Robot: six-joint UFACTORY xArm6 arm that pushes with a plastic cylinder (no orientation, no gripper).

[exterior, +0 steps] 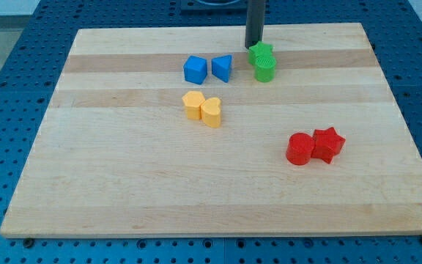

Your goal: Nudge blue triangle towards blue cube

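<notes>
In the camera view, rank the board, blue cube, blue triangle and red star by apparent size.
1. Board
2. Red star, though it sits nearer the view's bottom
3. Blue cube
4. Blue triangle, nearly alike to the cube

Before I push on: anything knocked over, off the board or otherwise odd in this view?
Nothing stands out. All blocks sit flat on the board in colour pairs. The blue triangle is already close beside the blue cube, a narrow gap between. My tip is at the top of the green blocks, right of the triangle.
</notes>
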